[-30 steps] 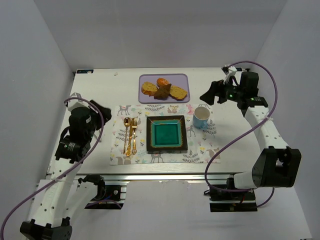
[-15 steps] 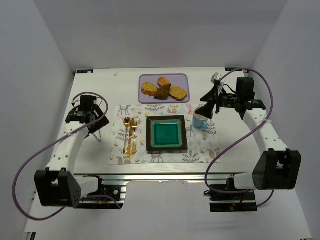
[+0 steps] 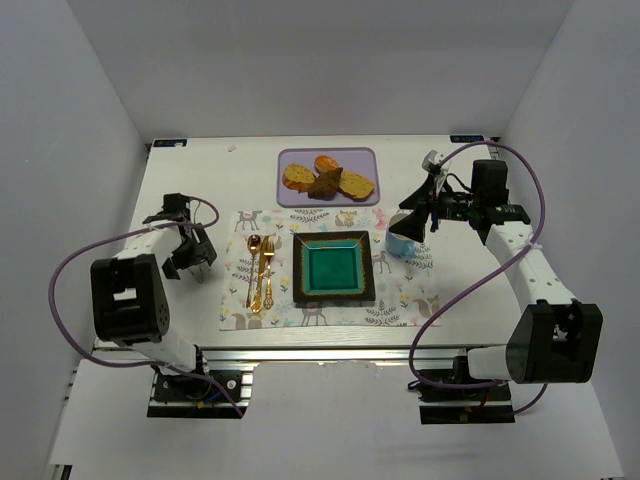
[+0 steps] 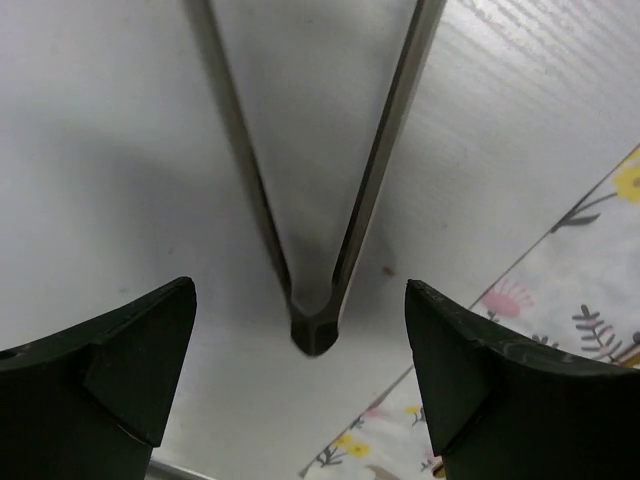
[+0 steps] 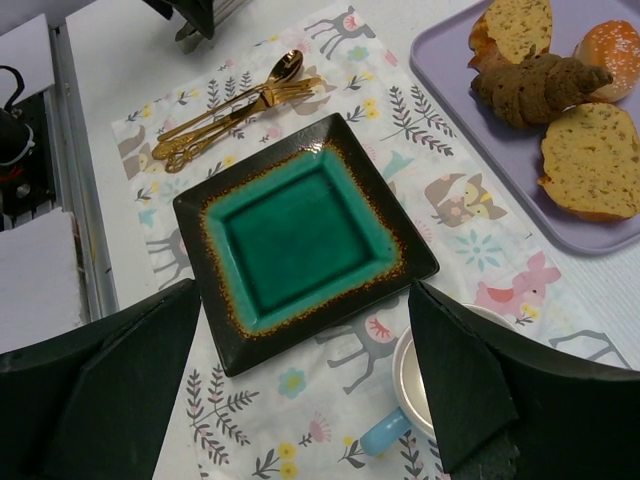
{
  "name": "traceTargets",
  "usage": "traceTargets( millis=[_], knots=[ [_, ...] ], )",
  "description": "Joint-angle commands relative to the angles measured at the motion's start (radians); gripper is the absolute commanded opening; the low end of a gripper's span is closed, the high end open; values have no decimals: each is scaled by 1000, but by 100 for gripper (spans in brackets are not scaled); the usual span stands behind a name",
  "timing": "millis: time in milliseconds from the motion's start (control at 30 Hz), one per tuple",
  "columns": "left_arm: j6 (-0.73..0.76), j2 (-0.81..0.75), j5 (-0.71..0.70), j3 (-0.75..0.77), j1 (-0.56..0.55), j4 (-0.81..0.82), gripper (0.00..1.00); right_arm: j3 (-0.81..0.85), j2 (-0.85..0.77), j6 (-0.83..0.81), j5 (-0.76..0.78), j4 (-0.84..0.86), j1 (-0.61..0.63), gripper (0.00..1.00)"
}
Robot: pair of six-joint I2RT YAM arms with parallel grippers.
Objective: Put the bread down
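Observation:
The bread point(image 3: 327, 177), slices, a bun and a dark croissant, lies on a purple tray point(image 3: 288, 158) at the back; the right wrist view shows the bread point(image 5: 590, 160) on the tray point(image 5: 462, 105) too. My left gripper point(image 3: 192, 256) is low over the table left of the placemat. It point(image 4: 300, 335) is open, its fingers either side of the hinge end of metal tongs point(image 4: 312, 325) lying flat, not touching them. My right gripper point(image 3: 415, 215) hovers open over the blue cup point(image 3: 401, 234), holding nothing. Seen from its wrist, the right gripper point(image 5: 305, 300) looks down on the green square plate point(image 5: 300, 235).
A patterned placemat point(image 3: 400, 300) carries the green plate point(image 3: 334, 268), gold cutlery point(image 3: 260, 270) to its left and the cup to its right. White walls close in the table on three sides. The cup point(image 5: 425, 385) sits just under my right finger.
The left arm has swung down from a raised pose to the table beside the placemat, over the tongs. The right gripper has moved left and forward, from the back right to above the cup.

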Motion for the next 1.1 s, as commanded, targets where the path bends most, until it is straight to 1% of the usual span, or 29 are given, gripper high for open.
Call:
traceTargets(
  millis=[0, 100, 133, 233, 433, 567, 667, 767, 800, 900, 933, 967, 1000, 1033, 1067],
  knots=[
    [62, 41, 62, 41, 6, 108, 94, -2, -20, 34, -34, 39, 0, 89],
    [73, 119, 36, 73, 7, 118, 93, -8, -20, 57, -39, 46, -1, 89],
    [75, 150, 33, 78, 12, 121, 91, -10, -22, 61, -42, 48, -1, 89],
    [76, 171, 27, 85, 27, 149, 89, -13, -28, 64, -39, 43, -1, 89],
    [84, 217, 48, 114, 66, 186, 80, -19, -28, 64, -40, 33, -1, 89],
    [91, 248, 61, 125, 70, 197, 74, -17, -27, 71, -40, 34, -1, 89],
    [96, 257, 76, 130, 72, 207, 63, -17, -26, 72, -40, 33, -1, 89],
    [102, 254, 96, 134, 73, 214, 42, -19, -23, 74, -45, 34, 0, 89],
    [101, 242, 104, 133, 73, 220, 29, -19, -25, 75, -46, 34, -1, 89],
    [93, 201, 157, 130, 73, 235, 13, -20, -23, 77, -48, 33, -1, 89],
    [88, 149, 182, 128, 73, 243, 3, -20, -23, 75, -46, 31, -1, 89],
    [73, 120, 249, 124, 70, 249, 0, -22, -28, 74, -45, 28, -1, 89],
    [61, 87, 278, 124, 69, 258, 0, -23, -30, 72, -42, 28, -1, 89],
    [36, 20, 318, 122, 63, 269, 0, -26, -31, 71, -43, 25, -1, 89],
    [21, -12, 393, 124, 46, 285, 0, -28, -33, 71, -42, 25, -3, 89]
  ],
)
